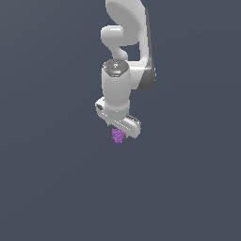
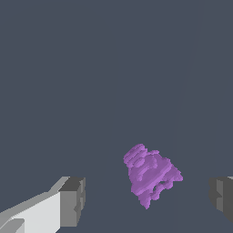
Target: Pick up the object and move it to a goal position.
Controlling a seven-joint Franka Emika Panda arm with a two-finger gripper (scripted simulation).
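The object (image 1: 117, 136) is a small bright purple lumpy cluster showing just below the white gripper's body in the exterior view. In the wrist view the object (image 2: 150, 175) lies between the two grey fingertips, nearer one of them, with clear gaps on both sides. My gripper (image 2: 148, 198) is open and touches nothing. One fingertip (image 2: 73, 200) shows in full, the other (image 2: 221, 196) is cut by the frame edge. In the exterior view the gripper (image 1: 118, 129) hangs from the white arm, its fingers mostly hidden behind the hand.
A plain dark grey-blue surface (image 1: 56, 179) fills the scene all around. The white arm (image 1: 127, 42) rises toward the top of the exterior view.
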